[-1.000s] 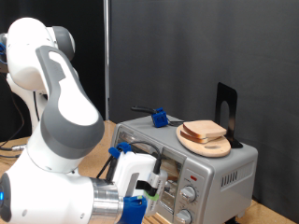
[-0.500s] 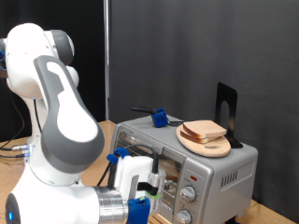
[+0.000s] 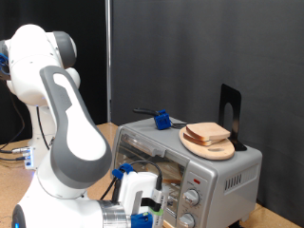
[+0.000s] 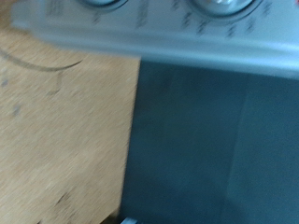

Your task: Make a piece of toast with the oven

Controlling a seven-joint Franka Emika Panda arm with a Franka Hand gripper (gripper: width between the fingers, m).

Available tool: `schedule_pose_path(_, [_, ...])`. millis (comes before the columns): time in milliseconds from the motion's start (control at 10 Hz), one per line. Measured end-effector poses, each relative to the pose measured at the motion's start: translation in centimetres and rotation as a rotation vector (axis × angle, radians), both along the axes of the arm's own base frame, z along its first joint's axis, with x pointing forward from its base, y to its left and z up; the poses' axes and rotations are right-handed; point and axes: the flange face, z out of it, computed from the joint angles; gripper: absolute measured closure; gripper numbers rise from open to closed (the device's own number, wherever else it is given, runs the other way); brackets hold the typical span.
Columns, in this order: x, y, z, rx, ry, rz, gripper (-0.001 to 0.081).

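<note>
White-and-grey robot arm [image 3: 57, 142] fills the exterior view's left and bottom, nearest the camera. Its pincer [image 3: 142, 201], white body with blue fittings, sits low at the bottom centre, just in front of the oven's door, near the knobs. Fingers mostly hidden behind the hand; cannot tell how far apart they stand, nothing seen between them.

Next back: small boxy silver-grey metal toaster oven [image 3: 214, 176] on a light wooden tabletop [image 3: 14, 166]. Glass door [image 3: 142, 152] faces the exterior view's left-bottom, two round knobs [image 3: 189, 199] stacked on the panel at the door's right. Inside of the oven too dark to read.

On the oven's roof: round wooden plate [image 3: 215, 149] with a short stack of pale bread slices with light-brown crust [image 3: 207, 134] lying flat on it, at the exterior view's right. A black-handled tool [image 3: 161, 120] with a blue clip on it lies on the roof to the left of the plate, apart from it. A black upright stand [image 3: 231, 112] stands behind the plate. No single piece of toast apart from the stack is visible.

Wrist view, blurred: silver oven front edge [image 4: 187, 37] with knob rims [image 4: 217, 5] along one side, wooden tabletop [image 4: 61, 140] and a dark area beside it. Pincer fingers not in that frame.

Black curtain [image 3: 209, 47] at the far back.
</note>
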Motion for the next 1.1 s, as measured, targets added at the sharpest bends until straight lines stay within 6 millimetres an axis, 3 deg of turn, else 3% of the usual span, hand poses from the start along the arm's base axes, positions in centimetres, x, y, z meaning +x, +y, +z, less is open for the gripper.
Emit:
schedule_pose_path(700, [-0.4, 2.4, -3.1, 0.093, -0.047, 0.053, -0.0002])
schedule_pose_path(1100, [-0.6, 2.5, -4.3, 0.100, -0.034, 0.043, -0.0002])
